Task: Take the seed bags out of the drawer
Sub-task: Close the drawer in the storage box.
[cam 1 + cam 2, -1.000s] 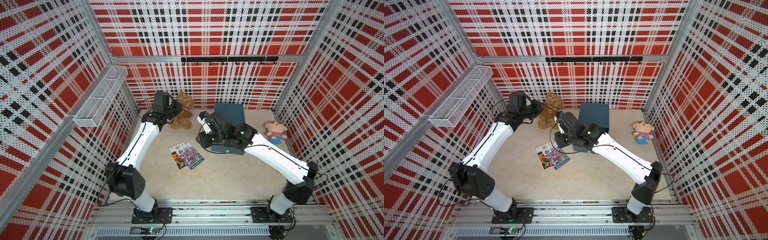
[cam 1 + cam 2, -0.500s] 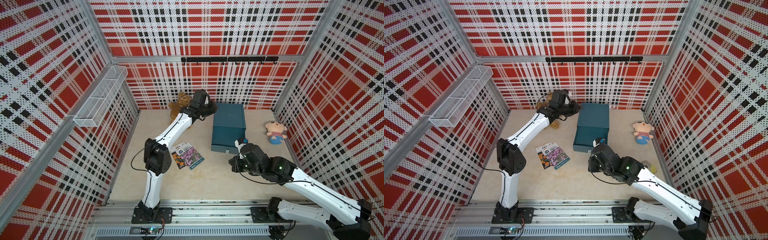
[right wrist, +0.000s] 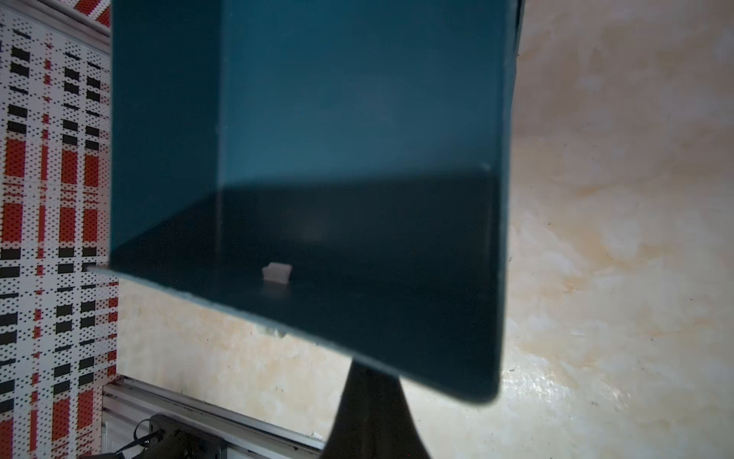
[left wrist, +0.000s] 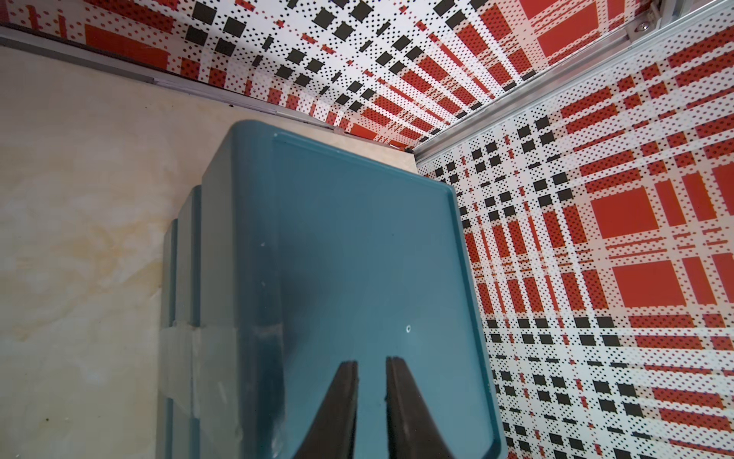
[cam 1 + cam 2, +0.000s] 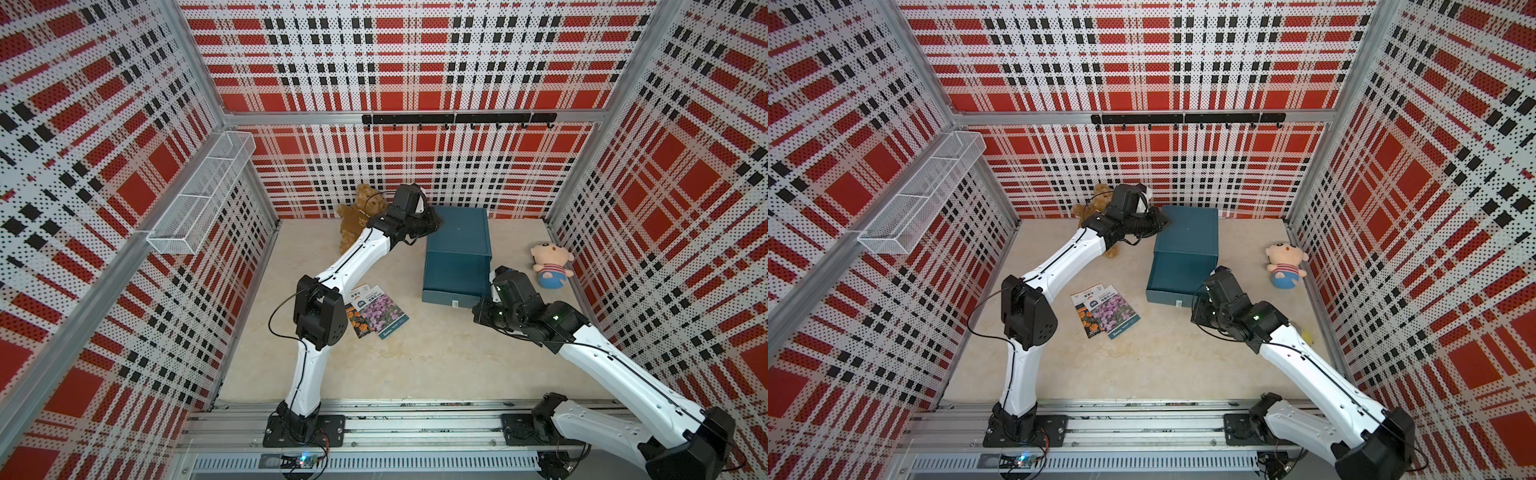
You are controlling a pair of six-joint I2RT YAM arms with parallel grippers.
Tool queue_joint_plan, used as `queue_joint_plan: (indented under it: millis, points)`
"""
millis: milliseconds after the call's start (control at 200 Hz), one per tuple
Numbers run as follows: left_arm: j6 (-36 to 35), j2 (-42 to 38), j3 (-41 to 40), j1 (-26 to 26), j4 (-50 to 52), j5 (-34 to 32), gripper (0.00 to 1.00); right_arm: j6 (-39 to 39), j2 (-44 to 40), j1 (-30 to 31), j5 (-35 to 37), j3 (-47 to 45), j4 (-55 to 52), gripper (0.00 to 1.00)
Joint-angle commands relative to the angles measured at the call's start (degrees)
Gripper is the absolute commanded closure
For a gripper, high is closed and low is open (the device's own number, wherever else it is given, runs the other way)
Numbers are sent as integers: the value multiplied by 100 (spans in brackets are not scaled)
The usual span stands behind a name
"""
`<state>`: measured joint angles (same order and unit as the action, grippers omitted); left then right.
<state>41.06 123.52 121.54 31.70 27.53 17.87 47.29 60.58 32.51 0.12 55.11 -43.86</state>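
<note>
Two seed bags point(image 5: 376, 309) point(image 5: 1106, 311) lie overlapping on the floor left of the drawer cabinet, a purple-flower packet on top of an orange-flower one. The teal drawer unit point(image 5: 459, 232) point(image 5: 1187, 228) stands at the back; its drawer front point(image 5: 440, 300) point(image 3: 357, 238), which carries a small white label, faces me. My left gripper point(image 5: 434, 218) point(image 5: 1163, 220) point(image 4: 371, 359) rests over the cabinet top point(image 4: 377, 238) at its back left corner, with a narrow empty gap between the jaws. My right gripper point(image 5: 478, 311) point(image 5: 1196, 311) point(image 3: 371, 377) is shut, its tips hidden under the drawer front's near edge. The drawer's inside does not show clearly.
A brown teddy bear point(image 5: 355, 216) point(image 5: 1096, 199) sits behind my left forearm. A pink doll in blue point(image 5: 550, 266) point(image 5: 1285, 266) lies right of the cabinet. A white wire basket point(image 5: 203, 195) hangs on the left wall. A black hook rail point(image 5: 457, 118) runs along the back wall.
A second ago my left gripper was by the teddy bear and my right hung over the cabinet's front. Both moved to where they are now half a second ago, and both pairs of jaws narrowed.
</note>
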Motion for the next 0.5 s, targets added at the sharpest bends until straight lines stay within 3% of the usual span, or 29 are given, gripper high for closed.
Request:
queue_joint_plan:
  millis: [0,496]
  points:
    - [-64,189,-27,28,10,76,81,-242,200,-248,-228,240,242,100]
    - [-19,330,2,-31,-10,169,81,-398,1304,-1295,-928,755,1052,100]
